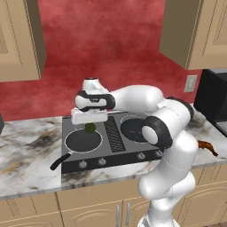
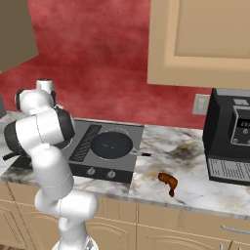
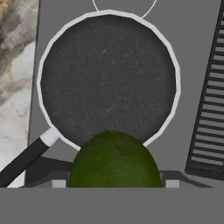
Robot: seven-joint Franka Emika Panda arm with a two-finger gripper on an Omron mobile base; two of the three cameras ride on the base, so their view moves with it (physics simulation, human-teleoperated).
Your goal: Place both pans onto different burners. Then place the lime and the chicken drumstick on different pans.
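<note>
My gripper [image 1: 90,124] is shut on the lime [image 1: 91,129], a small green ball, and holds it just above the back edge of the left pan [image 1: 83,141]. That pan rests on the front left burner, with its black handle [image 1: 60,161] pointing toward the counter's front. In the hand view the lime [image 3: 114,159] sits between the fingertips, over the near rim of the pan [image 3: 108,78]. The second pan [image 2: 113,144] lies on the right burner. Right of the stove, the reddish-brown chicken drumstick [image 2: 168,181] lies on the marble counter.
The grey stove [image 1: 114,135] has a ribbed centre grille and front knobs. A black coffee machine [image 2: 229,136] stands at the counter's right end. Wall cabinets hang above on both sides. My arm's elbow covers part of the right pan in the left base view.
</note>
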